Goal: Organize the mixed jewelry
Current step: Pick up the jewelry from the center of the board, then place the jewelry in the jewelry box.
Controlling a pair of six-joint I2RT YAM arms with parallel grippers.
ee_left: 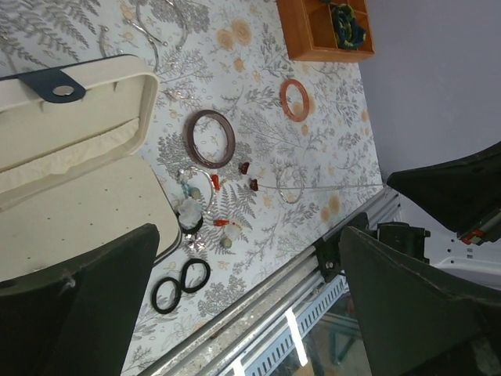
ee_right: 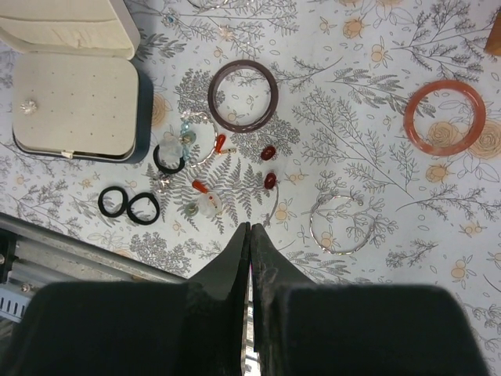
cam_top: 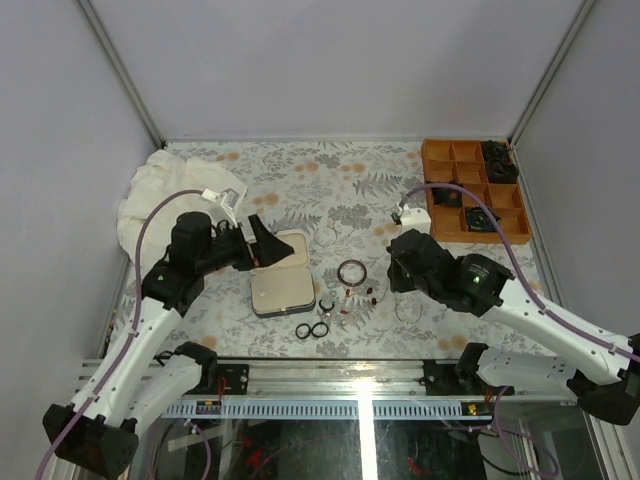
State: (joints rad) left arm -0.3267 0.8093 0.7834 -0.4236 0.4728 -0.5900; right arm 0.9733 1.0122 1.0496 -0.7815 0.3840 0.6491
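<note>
**Loose jewelry lies beside the open case, only the left gripper empty**

The right gripper hangs well above the table with its jaws pressed together, holding a thin thread with red beads. The left gripper sits over the open case, jaws spread as wide as they go, empty.

The jewelry lies on the flowered table cover, just right of the case. There is a glossy dark bangle, three matte black rings, red beads and a thin wire hoop. A pinkish bangle lies nearer the orange tray.

Lifting the beaded thread looks like the step in hand. The right jaws need to stay shut on the thread. Once free, they should come straight down on one piece alone, pinching across a band. The beads are tiny and rounded, likely to skid, and the hoop lies flat, so it will be hard to get under.
</note>
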